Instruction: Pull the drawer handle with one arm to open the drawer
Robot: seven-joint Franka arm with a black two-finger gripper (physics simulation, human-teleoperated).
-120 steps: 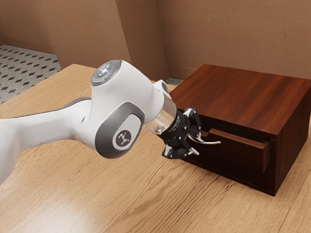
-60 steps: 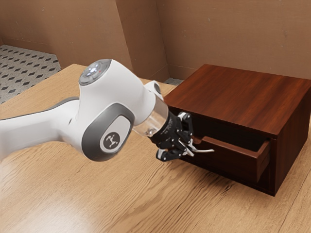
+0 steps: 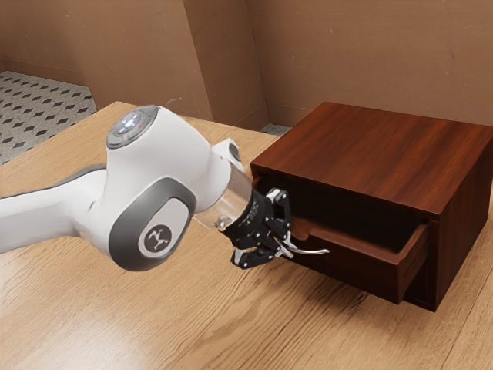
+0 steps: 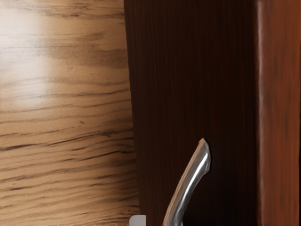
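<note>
We found the cabinet (image 3: pixel 385 146) a dark reddish-brown wood with fine straight grain, and its drawer (image 3: pixel 350 266) had the same tone. The handle (image 3: pixel 310 250) was pale silvery metal. Our arm (image 3: pixel 154 177) was white with grey joint caps, one bearing a small white emblem, and our gripper (image 3: pixel 279 245) was black. The worktop (image 3: pixel 154 324) was light tan wood streaked with darker wavy grain. The walls (image 3: pixel 347 46) were plain brown, and the floor (image 3: pixel 38 104) was pale grey, patterned with small dark diamonds.
</note>
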